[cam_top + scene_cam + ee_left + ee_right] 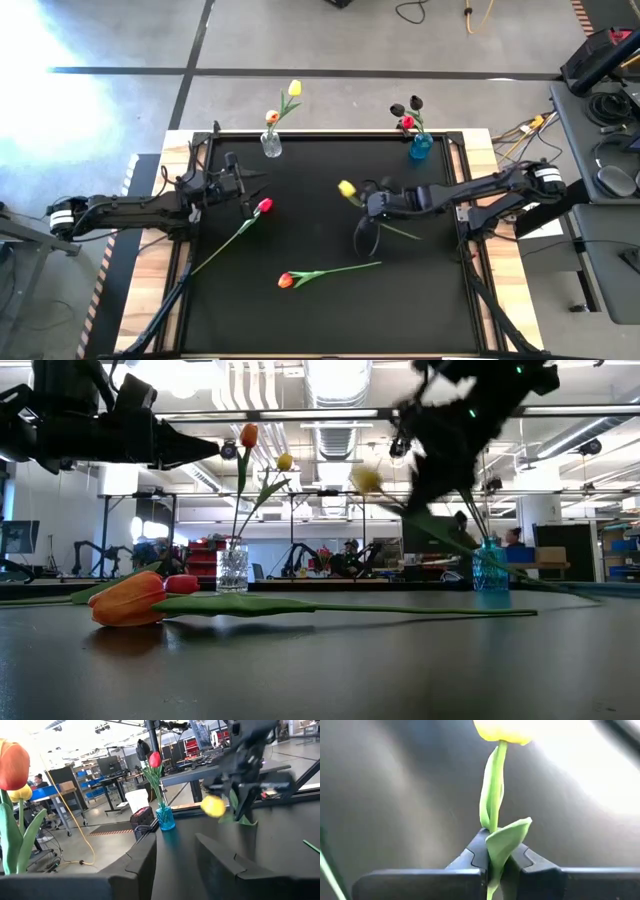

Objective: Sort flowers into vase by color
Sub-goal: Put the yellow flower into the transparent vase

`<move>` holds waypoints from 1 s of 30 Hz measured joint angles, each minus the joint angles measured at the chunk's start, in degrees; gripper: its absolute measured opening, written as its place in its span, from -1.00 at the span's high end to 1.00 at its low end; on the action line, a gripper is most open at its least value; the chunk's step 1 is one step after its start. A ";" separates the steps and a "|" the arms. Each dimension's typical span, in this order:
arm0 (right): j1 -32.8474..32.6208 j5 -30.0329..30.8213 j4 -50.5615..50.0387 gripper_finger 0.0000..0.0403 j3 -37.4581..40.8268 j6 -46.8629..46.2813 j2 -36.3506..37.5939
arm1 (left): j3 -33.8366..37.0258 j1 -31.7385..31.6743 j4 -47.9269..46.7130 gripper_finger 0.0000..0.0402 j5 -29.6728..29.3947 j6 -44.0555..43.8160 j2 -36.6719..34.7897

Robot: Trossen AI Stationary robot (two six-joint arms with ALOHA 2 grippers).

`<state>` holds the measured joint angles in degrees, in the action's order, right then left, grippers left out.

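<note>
My right gripper (368, 203) is over the table's middle right, shut on a yellow tulip whose head (347, 188) sticks out toward the left. My left gripper (250, 184) is open and hovers near the clear vase (271, 146); its fingers touch nothing. That vase holds a yellow (294, 88) and an orange tulip (272, 117) by their stems. The blue vase (420, 148) holds a red (406, 123) and two dark tulips (415, 103). A red tulip (263, 206) and an orange-red tulip (287, 280) lie flat on the mat. My right gripper pinches the yellow tulip's stem (493, 822) between its two fingertips, a stretch below the head (502, 730), with a leaf (507, 840) caught at the same spot. The fingers point steeply down toward the mat. The head is lifted clear; the stem's lower end (412, 235) slants down behind.
The black mat (320, 320) has free room in its near part and between the two lying tulips. Both vases stand at the far edge. The orange-red tulip's stem (345, 268) runs toward the right, just near of my right gripper. Wooden table edges flank the mat.
</note>
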<state>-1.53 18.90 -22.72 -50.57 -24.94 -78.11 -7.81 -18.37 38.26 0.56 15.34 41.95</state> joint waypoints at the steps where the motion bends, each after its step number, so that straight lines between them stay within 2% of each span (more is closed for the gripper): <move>1: -0.68 1.02 4.08 0.93 -0.02 2.24 0.00 | 0.00 0.00 -0.03 0.43 0.00 -0.02 0.00; 7: -3.00 4.72 32.36 0.93 -0.09 20.00 -0.52 | 0.00 0.00 -0.26 0.53 0.00 -0.65 0.13; 11: -3.13 4.74 45.17 0.93 -0.81 29.07 -2.09 | 0.00 0.00 -0.20 0.59 0.00 -2.51 0.52; 18: -2.66 2.23 64.39 0.94 -0.79 36.57 -8.56 | -0.15 0.02 3.32 0.62 0.04 -5.98 2.06; 21: -2.70 1.85 69.12 0.94 -1.68 37.90 -11.51 | -1.34 0.09 2.55 0.62 1.09 -6.02 3.96; 24: -2.70 1.71 69.27 0.94 -4.35 39.61 -14.59 | -2.89 0.62 2.43 0.58 2.04 -6.44 7.36; 30: -2.72 1.70 69.29 0.94 -10.26 41.94 -20.15 | -6.59 2.97 3.30 0.31 3.88 -5.06 14.30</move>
<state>-4.25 20.60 46.57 -60.83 17.01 -98.25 -14.41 -15.41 41.56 4.43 10.29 56.26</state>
